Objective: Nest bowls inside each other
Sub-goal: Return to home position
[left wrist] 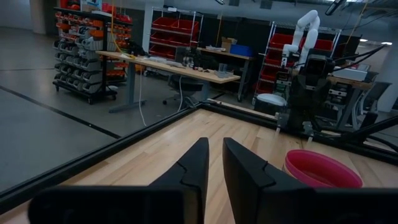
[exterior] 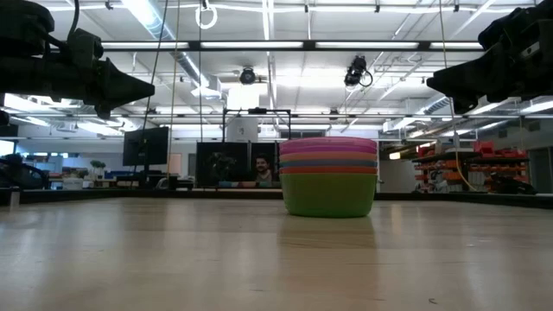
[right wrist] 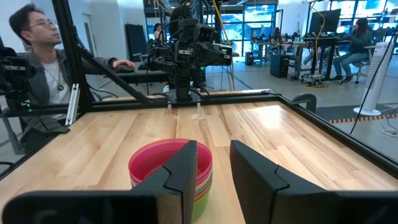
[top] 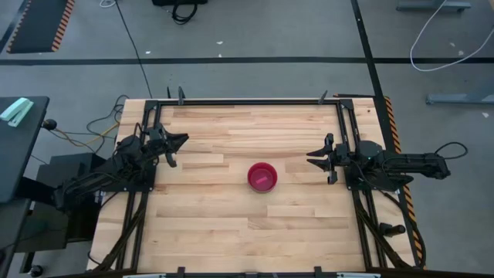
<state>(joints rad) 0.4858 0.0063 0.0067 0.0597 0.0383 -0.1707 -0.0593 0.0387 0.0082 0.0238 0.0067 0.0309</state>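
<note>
Left tool apart | right tool apart | bowls nested, pink top, green bottom

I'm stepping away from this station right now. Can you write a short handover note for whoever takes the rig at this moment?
Left gripper: empty, fingers narrowly parted, raised at the left side of the table.
Right gripper: empty, open, raised at the right side, facing the stack.
Bowls: one stack of bowls stands upright near the table's middle, with the green bowl at the bottom and the magenta-pink bowl on top. Neither gripper touches it.
Done: every bowl in view is nested in that stack.
Left: probably only parking the arms. Not every colour between the two can be told apart, so check the count.
</note>
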